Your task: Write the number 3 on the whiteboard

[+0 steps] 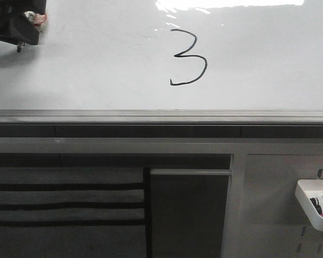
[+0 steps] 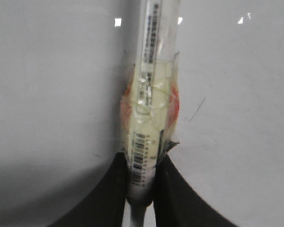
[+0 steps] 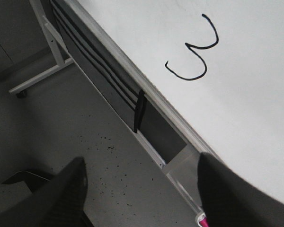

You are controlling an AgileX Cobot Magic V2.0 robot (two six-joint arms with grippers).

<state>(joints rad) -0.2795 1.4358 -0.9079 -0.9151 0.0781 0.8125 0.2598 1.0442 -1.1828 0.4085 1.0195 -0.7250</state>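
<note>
Front view: number 3 (image 1: 187, 57) in black on the whiteboard (image 1: 97, 70), upper centre, left end effector (image 1: 21, 24) at top left corner, left wrist view: left end effector (image 2: 141, 189) clamped on a marker (image 2: 149, 109), right wrist view: right end effector (image 3: 142, 189) spread wide, holding nothing, number 3 (image 3: 193, 52) on whiteboard (image 3: 255, 104).

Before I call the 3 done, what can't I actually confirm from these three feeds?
- Marker tip: cut off by the bottom edge of the left wrist view; the taped clear-barrelled marker sits between the left tool fingers.
- Left tool in the front view: cropped at the corner, dark and blurred.
- Markers in the small white tray: too small, cut by the edge.
- Glossy whiteboard top: washed out by glare above the black hand-drawn 3.
</note>
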